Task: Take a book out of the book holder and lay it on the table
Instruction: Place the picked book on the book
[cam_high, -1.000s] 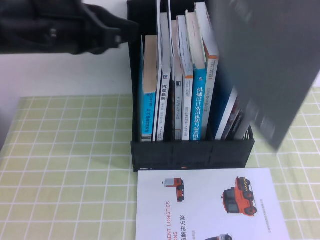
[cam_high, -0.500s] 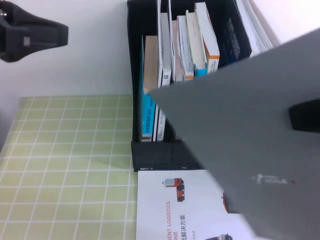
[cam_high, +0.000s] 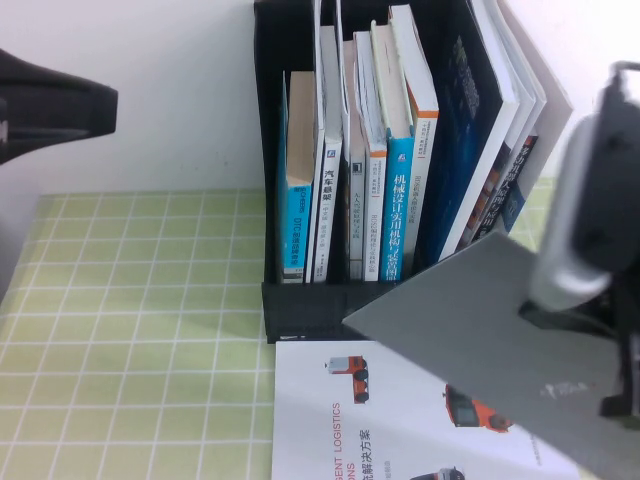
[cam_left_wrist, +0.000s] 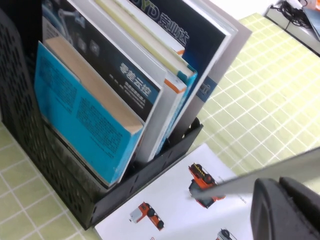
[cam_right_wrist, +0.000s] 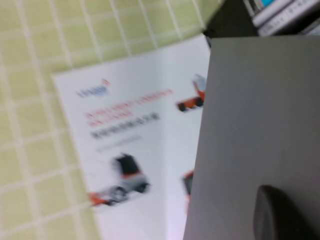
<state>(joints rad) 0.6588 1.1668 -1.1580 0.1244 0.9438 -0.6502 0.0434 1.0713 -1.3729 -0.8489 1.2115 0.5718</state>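
Above the white brochure (cam_high: 400, 420), my right gripper (cam_high: 585, 330) clamps the book (cam_high: 470, 320), next lowering it flat onto the table (cam_high: 130, 330); my left gripper (cam_high: 50, 105) hangs beside the book holder (cam_high: 385, 305), fingers unreadable

The left gripper (cam_high: 50, 105) is matte black, blocky and tapered, and a rounded black finger (cam_left_wrist: 280, 210) of it shows in the left wrist view. The right gripper (cam_high: 610, 360) has black angular parts below a pale grey, rounded arm link (cam_high: 585, 200); its black fingertip (cam_right_wrist: 277, 212) is smooth and rounded.
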